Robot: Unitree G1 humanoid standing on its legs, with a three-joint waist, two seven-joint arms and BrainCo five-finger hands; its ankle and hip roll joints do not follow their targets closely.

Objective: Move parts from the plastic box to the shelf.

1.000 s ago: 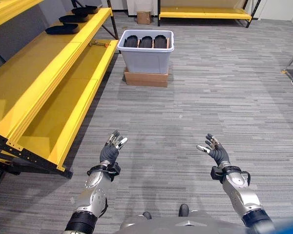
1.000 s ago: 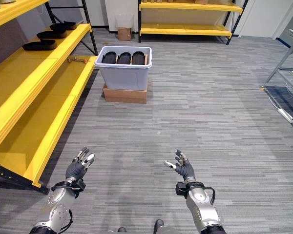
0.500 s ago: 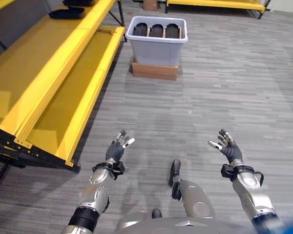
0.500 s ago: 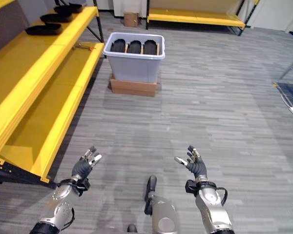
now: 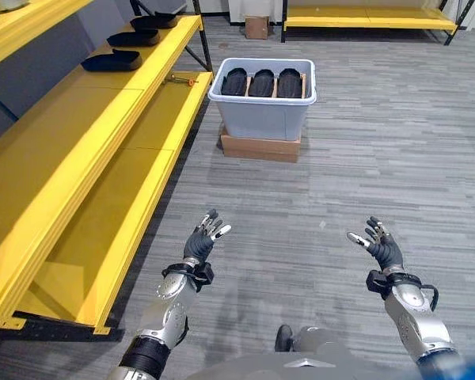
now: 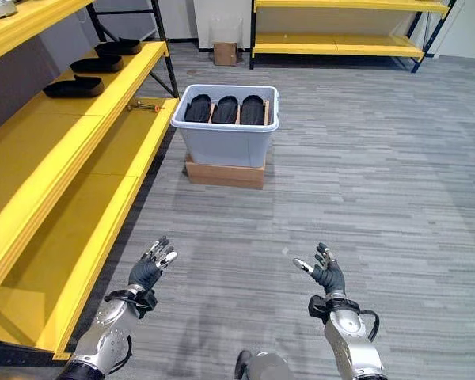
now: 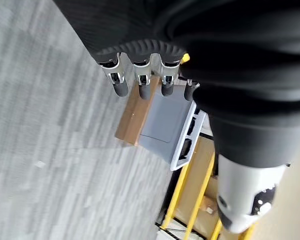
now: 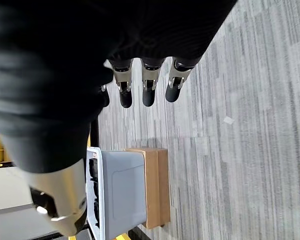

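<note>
Since the earlier frames the viewpoint has been carried nearer the plastic box (image 5: 263, 101), which is set on a cardboard base (image 5: 260, 147) beside the yellow shelf (image 5: 79, 150). Three black parts (image 5: 262, 82), judged rigid and light, are best gripped by their long sides. Left hand (image 5: 201, 244) and right hand (image 5: 381, 248) are held empty, fingers spread, over open floor (image 5: 364, 166).

Grey plastic box (image 5: 263, 111) on cardboard base at 12 o'clock, three black parts (image 5: 263, 82) upright inside, yellow shelf (image 5: 79, 150) at 10 o'clock bearing three black parts.
</note>
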